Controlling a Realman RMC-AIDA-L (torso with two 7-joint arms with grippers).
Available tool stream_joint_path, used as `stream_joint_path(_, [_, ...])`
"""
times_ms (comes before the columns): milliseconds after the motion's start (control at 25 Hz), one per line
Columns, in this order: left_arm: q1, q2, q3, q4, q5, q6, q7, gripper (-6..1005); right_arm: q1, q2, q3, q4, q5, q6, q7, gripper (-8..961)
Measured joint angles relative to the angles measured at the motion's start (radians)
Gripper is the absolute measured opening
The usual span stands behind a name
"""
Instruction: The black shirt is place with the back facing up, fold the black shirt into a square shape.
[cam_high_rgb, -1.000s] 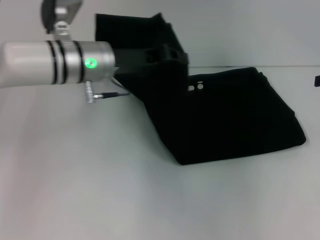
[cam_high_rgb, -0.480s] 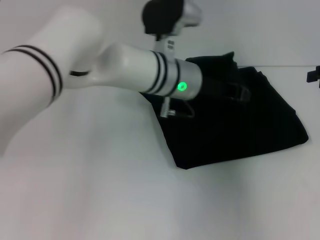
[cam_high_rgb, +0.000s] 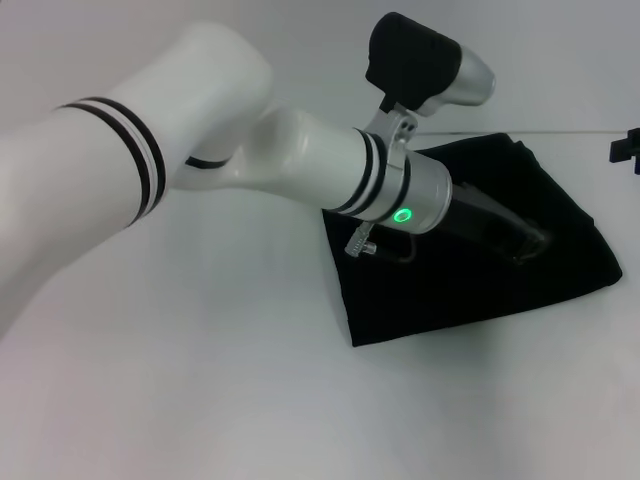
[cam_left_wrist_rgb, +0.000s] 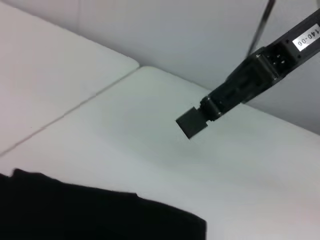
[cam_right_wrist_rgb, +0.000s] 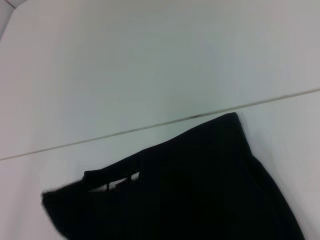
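The black shirt (cam_high_rgb: 420, 290) lies folded into a compact block on the white table, right of centre in the head view. My left arm reaches across it from the left. My left gripper (cam_high_rgb: 530, 245) is low over the shirt's right part, shut on a fold of cloth. The shirt also shows in the left wrist view (cam_left_wrist_rgb: 75, 215) and in the right wrist view (cam_right_wrist_rgb: 210, 190), where one edge stands slightly raised. My right gripper (cam_high_rgb: 626, 150) is parked at the far right edge, apart from the shirt, and it also shows in the left wrist view (cam_left_wrist_rgb: 192, 122).
The white table (cam_high_rgb: 200, 380) spreads bare to the left of and in front of the shirt. A seam line (cam_high_rgb: 570, 132) crosses the table just behind the shirt. My left forearm (cam_high_rgb: 300, 160) hangs above the shirt's left part.
My left gripper carried the shirt's lifted left part rightwards over the rest and came down. The raised cloth at the back left is gone and the shirt is now narrower.
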Motion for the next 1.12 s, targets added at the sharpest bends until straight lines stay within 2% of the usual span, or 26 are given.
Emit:
stream_joint_path(80, [0.026, 0.0, 0.084, 0.038, -0.06, -0.034, 0.003, 112, 0.001, 0.001, 0.0, 0.003, -0.001, 0.003, 0.0, 460])
stream_joint_path(160, [0.06, 0.0, 0.132, 0.087, -0.095, -0.049, 0.0, 179, 0.001, 0.0, 0.0, 0.003, -0.001, 0.006, 0.0, 460])
stream_joint_path(280, [0.142, 0.003, 0.141, 0.19, -0.109, -0.045, -0.016, 297, 0.0, -0.001, 0.0, 0.003, -0.001, 0.008, 0.001, 460])
stream_joint_path(360, [0.201, 0.011, 0.11, 0.255, -0.101, -0.039, -0.074, 376, 0.0, -0.001, 0.0, 0.004, -0.001, 0.007, 0.002, 459])
stream_joint_path(560, [0.261, 0.041, -0.086, 0.277, 0.062, 0.049, -0.235, 586, 0.005, 0.0, -0.014, 0.006, -0.002, 0.001, 0.006, 459])
stream_joint_path(680, [0.293, 0.076, -0.199, 0.282, 0.162, 0.149, -0.341, 632, 0.013, 0.004, -0.022, 0.019, -0.002, 0.0, 0.009, 459])
stream_joint_path(760, [0.315, 0.092, -0.271, 0.293, 0.217, 0.215, -0.403, 663, 0.021, 0.008, -0.03, 0.034, -0.002, 0.001, 0.01, 458])
stream_joint_path(920, [0.352, 0.111, -0.465, 0.328, 0.352, 0.359, -0.497, 725, 0.037, 0.01, -0.053, 0.082, -0.002, 0.026, 0.008, 458])
stream_joint_path(960, [0.352, 0.111, -0.465, 0.328, 0.352, 0.359, -0.497, 741, 0.041, 0.011, -0.059, 0.096, -0.002, 0.038, 0.003, 458])
stream_joint_path(1000, [0.359, 0.115, -0.516, 0.335, 0.379, 0.392, -0.507, 756, 0.044, 0.013, -0.064, 0.106, -0.002, 0.05, -0.004, 458])
stream_joint_path(1040, [0.373, 0.125, -0.611, 0.348, 0.423, 0.452, -0.518, 756, 0.046, 0.023, -0.078, 0.124, -0.002, 0.083, -0.04, 458])
stream_joint_path(1120, [0.382, 0.129, -0.658, 0.354, 0.437, 0.477, -0.518, 756, 0.046, 0.032, -0.084, 0.126, -0.002, 0.104, -0.072, 457])
